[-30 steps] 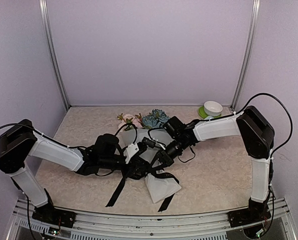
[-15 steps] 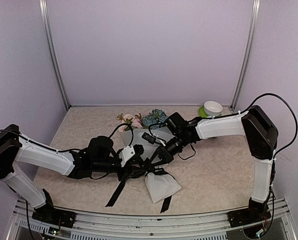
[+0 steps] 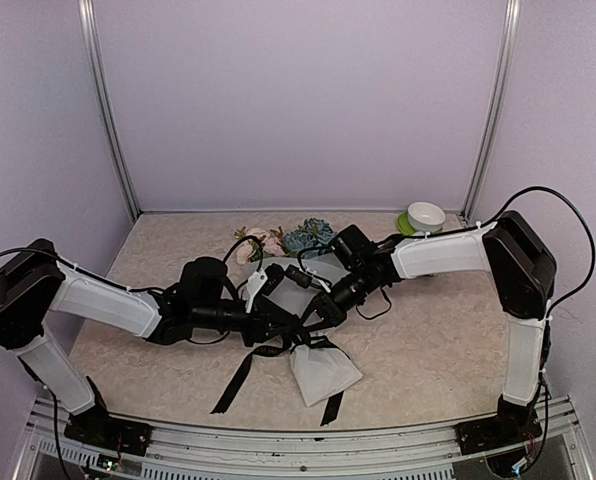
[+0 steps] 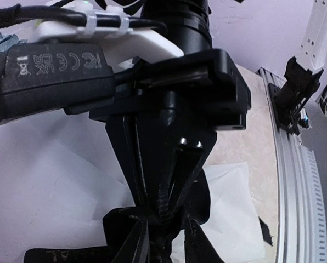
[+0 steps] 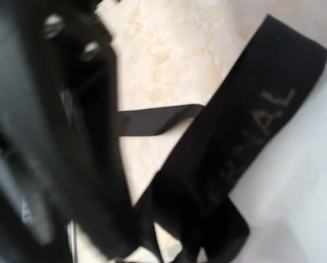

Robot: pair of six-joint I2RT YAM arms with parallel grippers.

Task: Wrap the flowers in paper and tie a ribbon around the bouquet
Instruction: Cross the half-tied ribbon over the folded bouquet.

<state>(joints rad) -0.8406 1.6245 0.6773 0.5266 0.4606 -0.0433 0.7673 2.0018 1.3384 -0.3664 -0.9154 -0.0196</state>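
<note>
Left gripper (image 4: pixel 157 215) part open at the bunched ribbon (image 4: pixel 119 233) at the middle of the bouquet (image 3: pixel 325 370), centre table. Right gripper (image 3: pixel 316 313) closed, just right of it; whether it grips ribbon, cannot tell.

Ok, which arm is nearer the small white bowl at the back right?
Right. The right arm passes just on the near side of the small white bowl; the left arm lies far to its left, by the black satin ribbon.
</note>
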